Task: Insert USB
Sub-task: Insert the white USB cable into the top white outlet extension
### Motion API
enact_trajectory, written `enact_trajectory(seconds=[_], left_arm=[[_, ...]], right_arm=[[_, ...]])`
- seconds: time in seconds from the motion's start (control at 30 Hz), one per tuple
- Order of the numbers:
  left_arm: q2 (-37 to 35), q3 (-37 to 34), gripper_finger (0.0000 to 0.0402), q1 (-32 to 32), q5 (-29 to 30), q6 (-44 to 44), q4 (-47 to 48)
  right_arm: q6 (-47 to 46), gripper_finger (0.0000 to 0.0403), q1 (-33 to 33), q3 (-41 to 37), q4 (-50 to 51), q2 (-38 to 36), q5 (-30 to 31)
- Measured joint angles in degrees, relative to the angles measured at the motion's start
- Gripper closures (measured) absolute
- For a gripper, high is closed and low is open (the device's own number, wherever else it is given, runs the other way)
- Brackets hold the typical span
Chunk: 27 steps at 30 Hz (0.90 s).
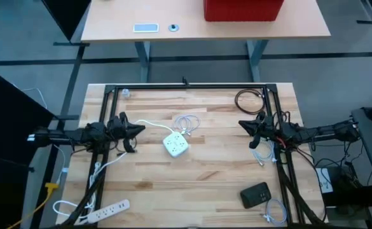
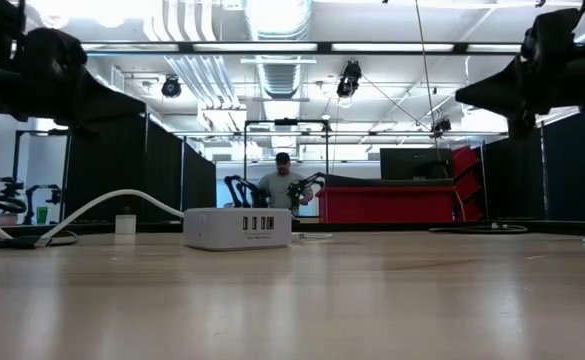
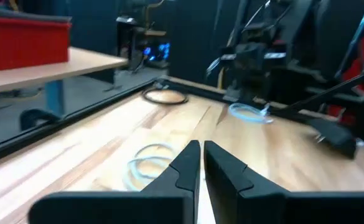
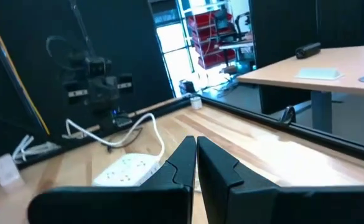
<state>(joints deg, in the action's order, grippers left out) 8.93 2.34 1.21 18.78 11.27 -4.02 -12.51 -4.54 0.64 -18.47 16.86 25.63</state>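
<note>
The white USB hub [image 1: 176,145] is being flanked by both closed, empty hands, the left hand [image 1: 140,129] lying nearer than the right hand [image 1: 243,124].

both arms are dark, nearly black, built of slim tubes joined by bulkier rounded housings. the left gripper [image 3: 200,163] ends in two flat, matte black fingers tapering to pointed tips above a broad black base. the right gripper [image 4: 191,158] has the same wedge-shaped black fingers. thin dark cables loop along the right arm [image 1: 313,132] near its wrist.
</note>
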Motion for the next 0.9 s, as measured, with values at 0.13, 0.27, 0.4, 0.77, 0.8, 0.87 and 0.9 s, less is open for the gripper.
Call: enact_trajectory(seconds=[0.13, 0.27, 0.4, 0.77, 0.8, 0.87, 0.9], left_arm=[[9.0, 4.7, 0.0356, 0.0, 0.2, 0.2, 0.0], [19.6, 10.6, 0.0319, 0.0, 0.2, -1.9, 0.4], [29.0, 14.3, 0.0285, 0.0, 0.3, -5.1, 0.5], [43.2, 19.7, 0.0243, 0.0, 0.4, -9.4, -4.5], [43.5, 20.3, 0.0242, 0.0, 0.4, -9.5, -4.5], [43.7, 21.1, 0.0242, 0.0, 0.3, -9.5, -4.6], [43.7, 21.3, 0.0242, 0.0, 0.2, -9.5, -4.5]], right_arm=[[0.7, 0.0403, 0.0, 0.0, -10.9, 12.7, 0.0], [3.3, 0.0403, 0.0, 0.5, -22.2, 27.5, -0.1], [6.4, 0.0401, 0.0, 6.4, -24.5, 42.4, 0.0], [13.1, 0.0273, 1.0, 30.6, -23.7, 78.7, 4.8], [12.8, 0.0261, 1.2, 31.9, -23.7, 80.9, 4.8], [11.7, 0.0243, 1.5, 34.1, -23.7, 84.7, 4.7], [10.8, 0.0237, 1.6, 34.8, -23.8, 86.3, 4.3]])
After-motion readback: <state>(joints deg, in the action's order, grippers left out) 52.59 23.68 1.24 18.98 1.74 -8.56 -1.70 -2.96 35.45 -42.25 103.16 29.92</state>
